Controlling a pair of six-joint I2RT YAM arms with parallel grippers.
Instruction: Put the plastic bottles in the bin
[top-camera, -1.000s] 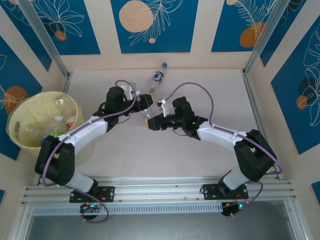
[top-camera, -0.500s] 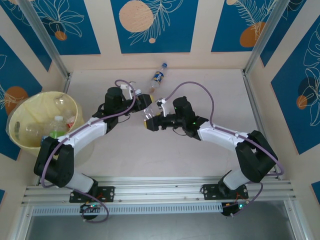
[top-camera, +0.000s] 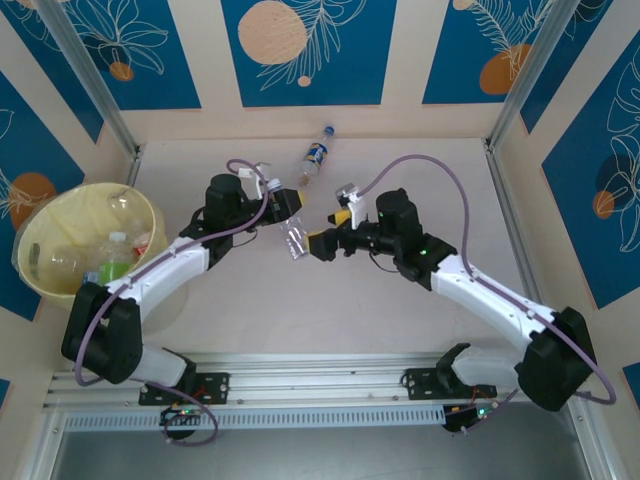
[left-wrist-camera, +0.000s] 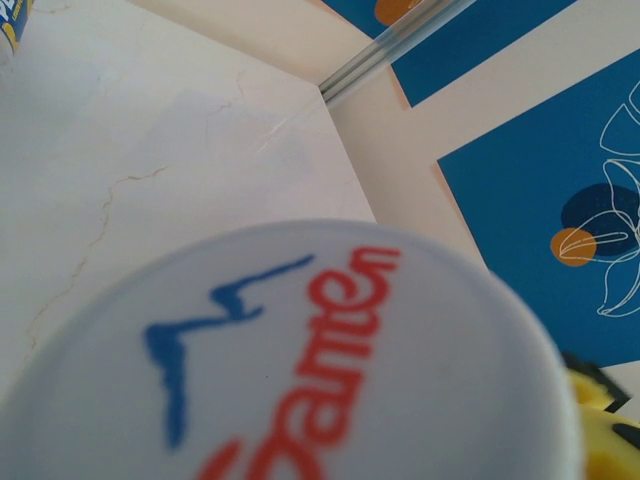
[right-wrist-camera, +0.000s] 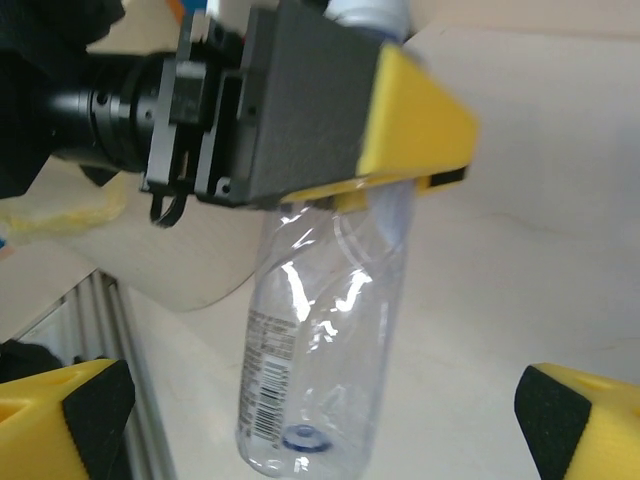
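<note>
From where I stand the carrying step is in hand: the left pincer (top-camera: 281, 204) is clamped on the neck of a clear bottle (top-camera: 293, 237), which hangs down from its jaws, clear of the table (top-camera: 420, 170). The right wrist camera shows that grip plainly, a yellow pad pressed at the bottle's shoulder and the crumpled body dangling below it. The white cap (left-wrist-camera: 300, 370) sits right up against the left wrist lens. The right pincer (top-camera: 333, 230) stands wide, just beside the bottle on the side away from the left arm, its fingers apart from the plastic and holding nothing. The bin (top-camera: 95, 188) lies well off to the left pincer's outer side, back along its own arm, with several bottles (top-camera: 115, 258) already inside. I'd judge the next move belongs to the left arm: swing the load across until it hangs over the bin's mouth, then spread the jaws. The right pincer should draw clear first so the swing doesn't catch it. A second bottle (top-camera: 317, 155) lies on the table just beyond both pincers, toward the far wall, and waits its turn.
</note>
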